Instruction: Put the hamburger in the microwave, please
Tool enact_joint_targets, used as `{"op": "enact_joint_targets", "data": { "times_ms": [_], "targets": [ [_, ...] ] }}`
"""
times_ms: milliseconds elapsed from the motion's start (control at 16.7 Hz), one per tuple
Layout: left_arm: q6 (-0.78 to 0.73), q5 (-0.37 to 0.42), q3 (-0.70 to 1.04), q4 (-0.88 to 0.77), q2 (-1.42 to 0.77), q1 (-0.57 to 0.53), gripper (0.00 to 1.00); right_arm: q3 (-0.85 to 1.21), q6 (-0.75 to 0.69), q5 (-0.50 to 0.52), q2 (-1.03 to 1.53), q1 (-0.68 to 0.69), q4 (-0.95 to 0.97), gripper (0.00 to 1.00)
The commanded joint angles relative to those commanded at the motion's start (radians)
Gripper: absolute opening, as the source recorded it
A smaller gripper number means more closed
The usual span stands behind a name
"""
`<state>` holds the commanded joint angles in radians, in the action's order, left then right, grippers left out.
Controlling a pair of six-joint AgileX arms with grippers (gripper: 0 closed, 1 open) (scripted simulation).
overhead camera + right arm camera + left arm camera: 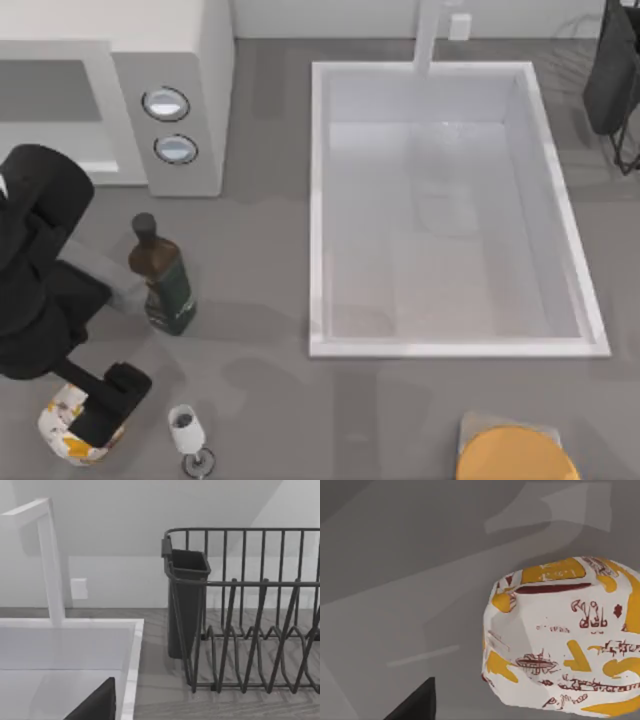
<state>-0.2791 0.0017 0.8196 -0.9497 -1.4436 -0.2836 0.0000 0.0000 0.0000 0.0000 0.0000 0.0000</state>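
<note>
Nothing really readable here. The hamburger (565, 640) wrapper has dark red squiggles and orange-yellow shapes that look like print, but no actual letters or numbers can be made out.

White hamburger (565, 640) wrapper bears orange patches and dark red print; microwave (185, 90) white, silver-ringed knobs.

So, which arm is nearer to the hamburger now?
Left. The left gripper is directly over the hamburger at the table's front left corner. The right arm is far off, by the dish rack beyond the sink.
</note>
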Motion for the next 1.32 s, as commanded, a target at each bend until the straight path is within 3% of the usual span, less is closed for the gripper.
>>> {"op": "enact_joint_targets", "data": {
  "times_ms": [300, 540, 900, 1320],
  "targets": [
    [-0.048, -0.002, -0.060, 0.166, -0.106, 0.046, 1.00, 0.000, 0.000, 0.000, 0.000, 0.000, 0.000, 1.00],
    [-0.018, -0.003, -0.161, 0.334, -0.176, 0.014, 1.00, 0.000, 0.000, 0.000, 0.000, 0.000, 0.000, 1.00],
    [0.003, 0.000, -0.183, 0.368, -0.186, -0.011, 1.00, 0.000, 0.000, 0.000, 0.000, 0.000, 0.000, 1.00],
    [0.003, 0.000, -0.183, 0.368, -0.186, -0.011, 0.47, 0.000, 0.000, 0.000, 0.000, 0.000, 0.000, 1.00]
  ]
}}
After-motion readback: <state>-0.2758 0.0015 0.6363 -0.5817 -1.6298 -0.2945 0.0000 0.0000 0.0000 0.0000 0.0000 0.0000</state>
